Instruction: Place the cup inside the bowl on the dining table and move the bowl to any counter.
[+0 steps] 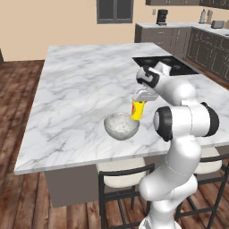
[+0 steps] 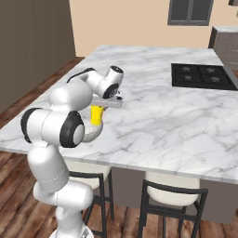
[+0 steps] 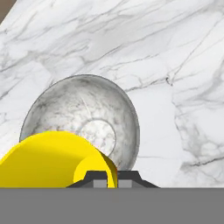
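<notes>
Tool (image 1: 139,103) gripping cup (image 1: 137,111) above bowl (image 1: 120,125).

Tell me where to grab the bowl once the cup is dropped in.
Probably the rim of the bowl, from straight above: it sits upright and open on the dining table, too wide to span. The pincer holds the cup.

No text, label, brand, number or sign can be read anywhere.
</notes>
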